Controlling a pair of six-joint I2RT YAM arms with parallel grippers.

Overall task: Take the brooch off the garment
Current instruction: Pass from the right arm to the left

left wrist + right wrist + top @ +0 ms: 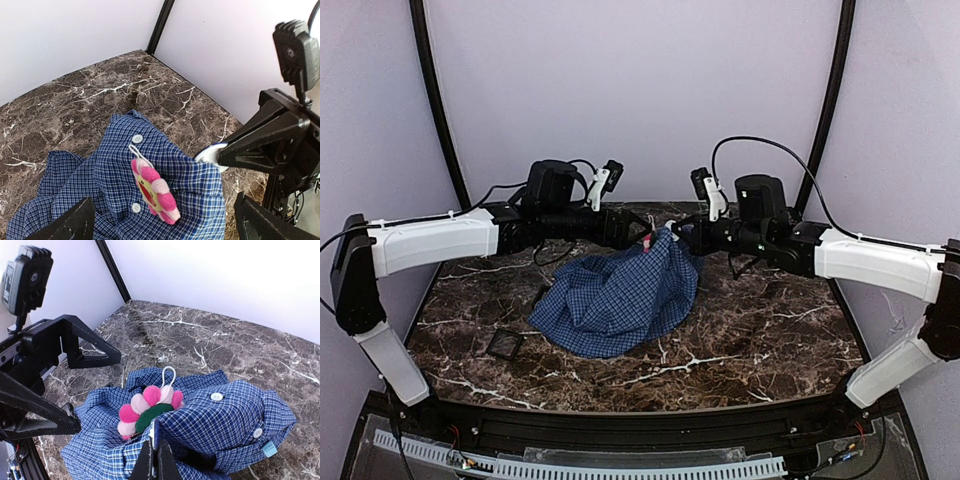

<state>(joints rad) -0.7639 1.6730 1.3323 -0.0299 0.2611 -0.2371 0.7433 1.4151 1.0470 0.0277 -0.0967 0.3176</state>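
The garment point(615, 300), a blue checked shirt, lies heaped mid-table with its far edge lifted. My right gripper point(672, 235) is shut on a fold of that cloth, the pinch showing at the bottom of the right wrist view point(155, 455). The brooch point(647, 243), a pink-petalled flower with a white loop, hangs pinned on the raised cloth just beside that pinch; its yellow face shows in the left wrist view point(152, 192) and its green back in the right wrist view point(147, 407). My left gripper point(638, 232) is open, its fingers point(70, 225) wide on either side of the brooch without touching it.
A small black square tray point(506, 345) sits on the marble near the front left of the shirt. A light-blue tag point(269, 448) and white buttons point(216, 396) show on the cloth. Pale walls and black poles point(432, 90) close off the back corners.
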